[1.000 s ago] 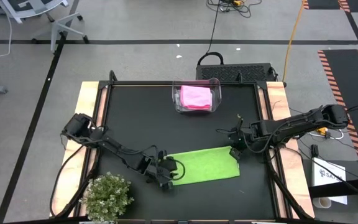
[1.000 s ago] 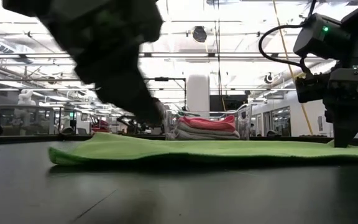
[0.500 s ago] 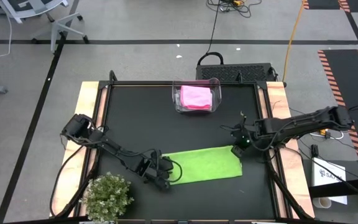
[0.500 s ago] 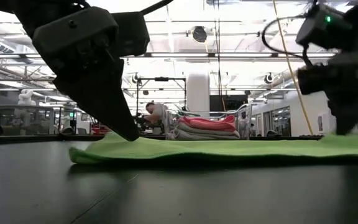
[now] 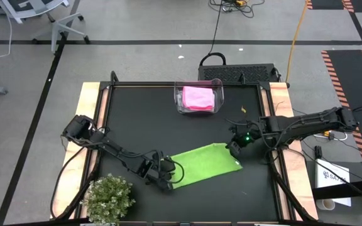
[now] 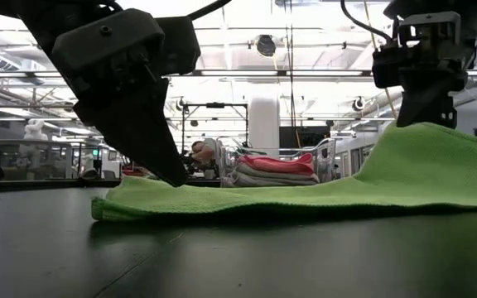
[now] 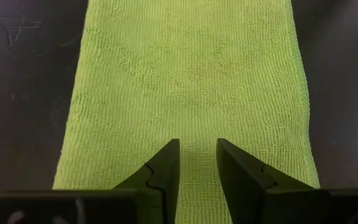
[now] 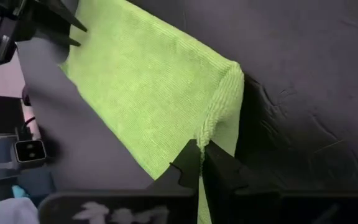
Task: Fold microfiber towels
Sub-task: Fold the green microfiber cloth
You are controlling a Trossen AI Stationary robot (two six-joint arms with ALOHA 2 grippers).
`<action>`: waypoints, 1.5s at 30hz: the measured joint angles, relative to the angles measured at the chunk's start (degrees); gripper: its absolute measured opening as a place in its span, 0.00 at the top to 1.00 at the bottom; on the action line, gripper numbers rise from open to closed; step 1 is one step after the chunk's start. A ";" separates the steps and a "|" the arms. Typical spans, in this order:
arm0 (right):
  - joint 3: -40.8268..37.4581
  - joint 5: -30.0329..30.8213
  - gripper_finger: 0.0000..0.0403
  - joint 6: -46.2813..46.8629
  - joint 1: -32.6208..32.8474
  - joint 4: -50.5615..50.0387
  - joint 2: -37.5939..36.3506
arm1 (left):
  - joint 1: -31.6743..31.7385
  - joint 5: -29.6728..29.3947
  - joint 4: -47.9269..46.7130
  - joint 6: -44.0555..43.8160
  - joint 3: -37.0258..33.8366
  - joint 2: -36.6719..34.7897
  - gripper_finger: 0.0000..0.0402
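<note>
A lime green towel lies on the black table, long side running left to right. My left gripper stands over its left end, fingers a narrow gap apart, tips down on the cloth. My right gripper is shut on the towel's right end, which is raised off the table. A pink towel lies on top in the clear bin at the far edge. In the low view pale cloths show under it. My left gripper has its fingertips down on the towel's left end, coming slanting from above and the left. The cloth lies flat on the table under and between the two fingers. My right gripper pinches the towel's right end at its rolled edge between its two shut fingers. The fingers come from above and the right. That end is lifted clear of the table, and the cloth slopes down from it to the flat left part.
A small green bushy plant stands at the near left corner, close to my left arm. The clear bin stands at the far middle. Bare black table shows between the bin and the green towel.
My right gripper has gone up and a little toward the table's left edge with the towel's right end. That end has lifted off the table and now slopes up. The left end stays flat under my left gripper, which has settled there after a small shift leftward.
</note>
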 joint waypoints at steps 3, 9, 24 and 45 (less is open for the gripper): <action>0.04 0.09 1.00 -0.23 -0.96 -0.36 -0.01 | -0.13 -0.39 0.69 -0.02 0.00 0.00 0.73; 0.10 0.15 1.00 -1.36 -2.92 -1.23 -0.01 | -0.51 0.39 1.44 0.03 0.00 0.00 0.73; 0.11 1.55 1.00 0.90 -3.32 2.89 -0.03 | -2.51 2.63 2.46 1.77 0.02 2.55 0.73; 0.18 0.19 1.00 12.20 1.91 41.71 16.79 | 6.72 2.45 20.76 10.95 0.46 9.40 0.73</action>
